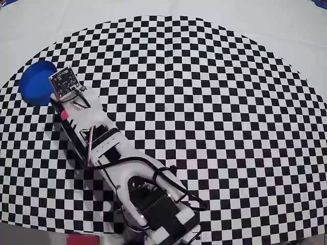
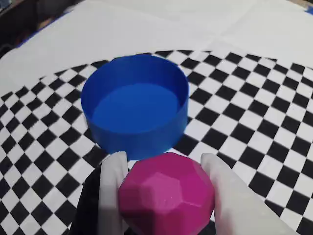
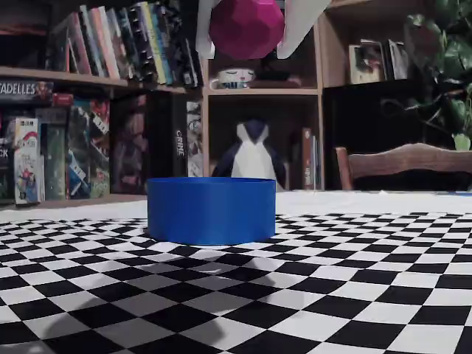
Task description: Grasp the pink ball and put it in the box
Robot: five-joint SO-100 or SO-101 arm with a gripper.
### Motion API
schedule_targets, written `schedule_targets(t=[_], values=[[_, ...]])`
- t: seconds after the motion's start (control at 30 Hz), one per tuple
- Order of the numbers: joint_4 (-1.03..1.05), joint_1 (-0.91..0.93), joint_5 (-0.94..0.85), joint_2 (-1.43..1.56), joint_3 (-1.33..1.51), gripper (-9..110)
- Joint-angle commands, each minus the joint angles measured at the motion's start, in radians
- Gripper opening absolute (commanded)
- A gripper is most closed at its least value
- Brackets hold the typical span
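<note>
My gripper [image 2: 164, 160] is shut on the pink ball [image 2: 166, 196], a faceted magenta sphere held between two white fingers [image 2: 113, 186]. In the fixed view the pink ball [image 3: 245, 28] hangs high in the gripper [image 3: 245, 53], above the box [image 3: 212, 210] and a little to its right. The box [image 2: 137, 134] is a round, bright-blue, empty container just ahead of the ball in the wrist view. In the overhead view the box [image 1: 34, 84] sits at the far left. The wrist camera board [image 1: 65, 81] beside it hides the ball and the fingers.
The black-and-white checkered mat [image 1: 214, 102] lies on a white cloth [image 1: 286, 30]. The arm [image 1: 122, 163] reaches from its base [image 1: 163, 219] at the bottom edge towards the upper left. Bookshelves [image 3: 88, 110], a chair back [image 3: 402, 162] and a plant [image 3: 442, 66] stand behind the table.
</note>
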Motion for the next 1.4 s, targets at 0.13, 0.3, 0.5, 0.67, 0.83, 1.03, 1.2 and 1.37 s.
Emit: schedule_targets(t=[0.13, 0.3, 0.5, 0.67, 0.83, 1.03, 1.2, 1.37], values=[[-0.018, -0.020, -0.006, -0.041, -0.066, 0], [-0.018, -0.020, -0.003, -0.112, -0.133, 0], [-0.018, -0.020, 0.003, -0.193, -0.215, 0], [-0.018, -0.015, 0.005, -0.273, -0.293, 0], [-0.020, -0.014, 0.005, -0.336, -0.350, 0], [-0.020, -0.018, 0.005, -0.425, -0.433, 0], [-0.021, -0.018, 0.005, -0.488, -0.494, 0], [-0.021, -0.020, 0.006, -0.538, -0.540, 0]])
